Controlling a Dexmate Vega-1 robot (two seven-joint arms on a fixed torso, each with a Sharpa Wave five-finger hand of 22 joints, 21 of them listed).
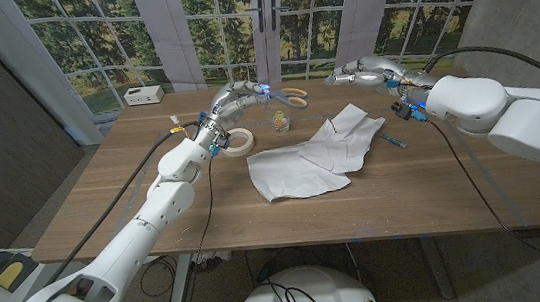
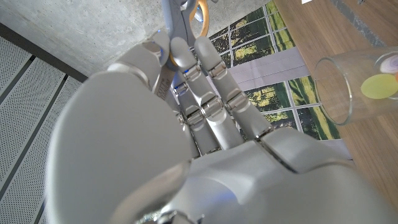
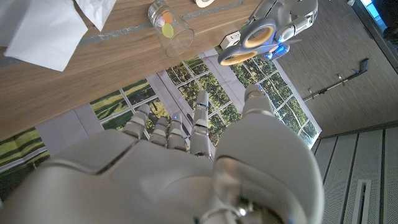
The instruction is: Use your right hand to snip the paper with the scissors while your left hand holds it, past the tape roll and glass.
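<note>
Your left hand [image 1: 236, 98] holds the orange-handled scissors [image 1: 289, 94] above the table's far side; right hand [image 1: 367, 70] is empty, fingers apart. Pass scissors w/ handles first. White crumpled paper [image 1: 311, 157] lies mid-table.

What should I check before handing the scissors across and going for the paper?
1. Scissors in right hand: not ok; the left hand grips them.
2. Right hand free to take them: ok; fingers apart, holding nothing.
3. Paper held: not ok; it lies loose on the table.
4. Glass apart from the paper: ok, upright.
5. Tape roll apart from the paper: ok; it lies by the left forearm.
</note>
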